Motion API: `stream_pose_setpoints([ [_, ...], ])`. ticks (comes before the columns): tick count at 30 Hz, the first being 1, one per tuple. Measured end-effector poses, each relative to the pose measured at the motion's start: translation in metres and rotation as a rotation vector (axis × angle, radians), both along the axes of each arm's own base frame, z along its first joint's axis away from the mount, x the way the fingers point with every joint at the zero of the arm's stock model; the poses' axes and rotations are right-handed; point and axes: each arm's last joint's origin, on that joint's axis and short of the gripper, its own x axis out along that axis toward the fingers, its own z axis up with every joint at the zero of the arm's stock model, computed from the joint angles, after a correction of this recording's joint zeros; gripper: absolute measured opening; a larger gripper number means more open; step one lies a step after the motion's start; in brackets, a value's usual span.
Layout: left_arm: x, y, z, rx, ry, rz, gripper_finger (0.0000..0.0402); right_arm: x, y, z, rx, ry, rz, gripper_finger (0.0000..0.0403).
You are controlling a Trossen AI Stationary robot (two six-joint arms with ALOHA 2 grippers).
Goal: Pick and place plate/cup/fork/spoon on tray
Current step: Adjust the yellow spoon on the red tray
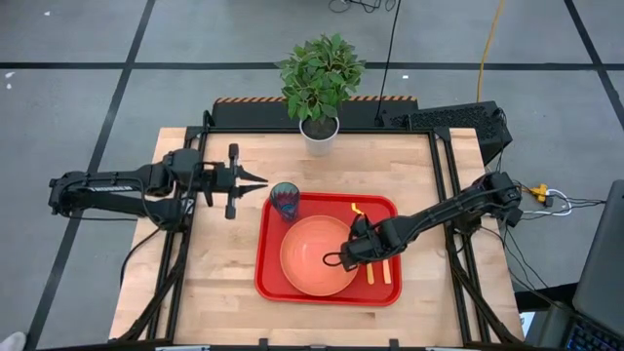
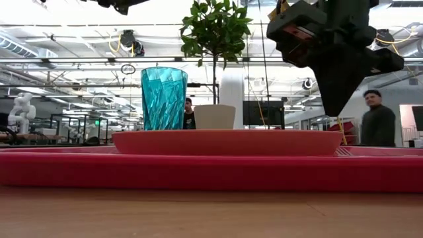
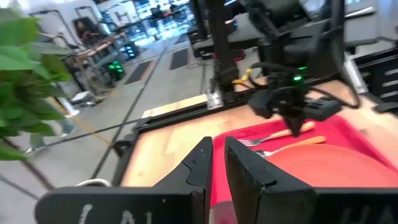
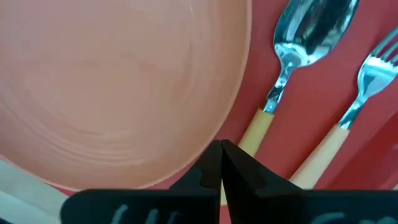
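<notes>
High view: right end effector pressed together over plate; left end effector slightly apart, empty.

A: Even overhead light; the plant throws only a soft shadow on the table.

B: Low down, ceiling lamps glare behind the cup, and the near table edge is blurred.

A: In the right wrist view the spoon gleams, while the dark fingers close to the lens are soft.
</notes>
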Motion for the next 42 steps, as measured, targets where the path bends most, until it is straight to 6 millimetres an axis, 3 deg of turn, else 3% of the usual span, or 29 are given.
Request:
stream_pose_setpoints([
  [15, -0.003, 0.025, 0.005, 0.076, -0.047, 0.148, 0.0047, -0.01, 0.018, -0.005, 0.008, 0.061, -0.229, 0.0],
  [20, -0.005, 0.031, 0.005, 0.077, -0.046, 0.185, 0.0047, -0.008, 0.025, -0.019, 0.031, 0.124, -0.24, 0.0],
  [29, -0.007, 0.038, 0.003, 0.09, -0.021, 0.223, 0.0047, -0.008, 0.025, -0.02, 0.048, 0.144, -0.288, 0.0],
  [37, -0.01, 0.046, 0.001, 0.093, 0.007, 0.265, 0.0047, 0.0, 0.028, -0.019, 0.067, 0.06, -0.138, 0.0],
  [42, -0.011, 0.047, 0.0, 0.087, 0.013, 0.276, 0.0047, 0.011, 0.032, -0.017, 0.06, -0.082, 0.082, 0.0],
])
